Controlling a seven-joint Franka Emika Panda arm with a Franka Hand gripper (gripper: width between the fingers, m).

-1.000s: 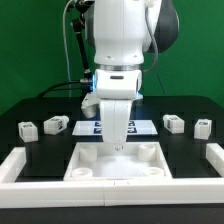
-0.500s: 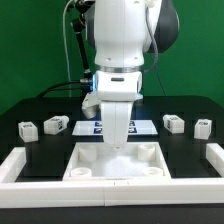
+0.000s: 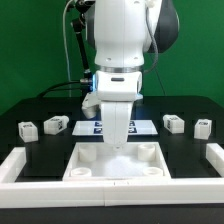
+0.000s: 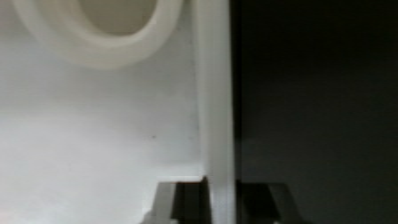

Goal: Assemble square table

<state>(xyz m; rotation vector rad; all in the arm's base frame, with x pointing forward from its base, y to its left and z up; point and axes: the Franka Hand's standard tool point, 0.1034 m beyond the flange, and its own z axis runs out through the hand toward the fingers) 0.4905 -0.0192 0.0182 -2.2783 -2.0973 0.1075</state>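
Observation:
The white square table top (image 3: 95, 170) lies flat at the front middle, raised rim up, corner sockets showing. My gripper (image 3: 118, 146) reaches straight down onto its far rim. In the wrist view the rim (image 4: 214, 100) runs between my two dark fingers (image 4: 185, 200), which press on it from both sides; my gripper (image 4: 217, 192) is shut on it. A round corner socket (image 4: 116, 30) shows on the top's inner face. Two tagged white legs (image 3: 27, 128) (image 3: 56, 124) lie at the exterior view's left, two more (image 3: 174, 123) (image 3: 203, 127) at its right.
The marker board (image 3: 88, 127) lies behind the table top, partly hidden by my arm. Long white bars edge the black surface at the exterior view's left (image 3: 14, 166), right (image 3: 214, 154) and front (image 3: 110, 196).

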